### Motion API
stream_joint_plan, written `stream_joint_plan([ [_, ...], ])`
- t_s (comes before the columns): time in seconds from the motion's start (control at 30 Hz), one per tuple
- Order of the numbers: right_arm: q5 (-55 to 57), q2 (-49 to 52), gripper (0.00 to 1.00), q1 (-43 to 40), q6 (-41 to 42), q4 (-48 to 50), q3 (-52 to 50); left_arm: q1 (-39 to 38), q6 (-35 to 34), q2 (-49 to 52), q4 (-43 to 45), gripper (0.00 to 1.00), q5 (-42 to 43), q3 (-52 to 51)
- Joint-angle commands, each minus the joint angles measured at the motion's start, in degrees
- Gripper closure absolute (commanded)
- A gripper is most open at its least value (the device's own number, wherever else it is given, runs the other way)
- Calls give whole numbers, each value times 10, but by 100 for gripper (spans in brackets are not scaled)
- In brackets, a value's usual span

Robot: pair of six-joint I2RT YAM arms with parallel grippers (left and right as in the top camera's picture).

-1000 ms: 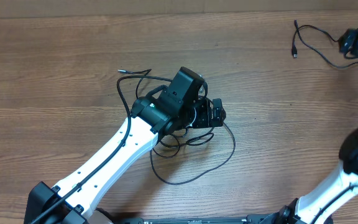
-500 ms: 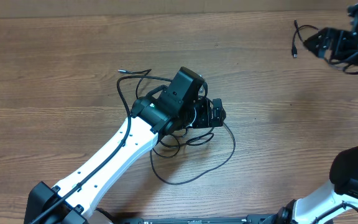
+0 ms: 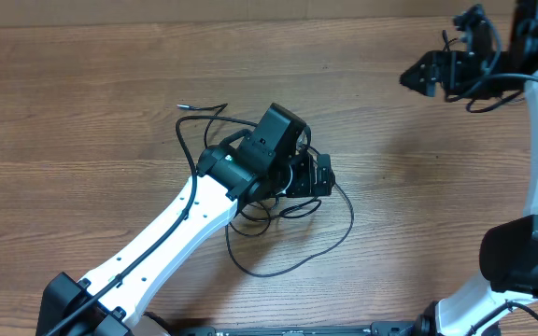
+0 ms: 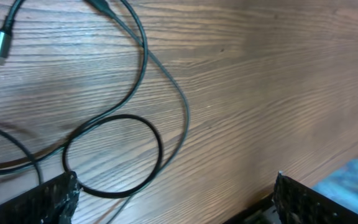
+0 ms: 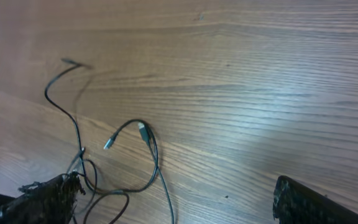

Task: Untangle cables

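The wooden table (image 3: 82,112) is viewed straight down from a fixed overhead position, with both arms in frame. The left wrist view is taken close above the tabletop, past the left gripper (image 4: 173,186), onto cables (image 4: 123,117) whose loops are also seen overhead. The right wrist view, taken past the right gripper (image 5: 176,190), is set higher and angled across the same table
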Motion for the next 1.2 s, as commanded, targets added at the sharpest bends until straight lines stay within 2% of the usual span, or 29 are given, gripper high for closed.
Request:
stream_joint_plan([
  [0.0,49,0,0,27,0,-5,3,19,94,2,-16,0,-6,9],
  [0.3,76,0,0,67,0,-34,3,117,113,2,-87,0,-82,9],
  [0.4,76,0,0,82,0,-50,3,166,164,2,-96,0,-87,9],
  [0.57,76,0,0,105,-5,-52,-9,217,165,2,-99,0,-123,9],
  [0.83,76,0,0,152,-28,-50,-51,307,165,2,-99,1,-125,9],
  [1.17,75,0,0,202,-60,-49,-143,339,166,2,-99,0,-125,9],
])
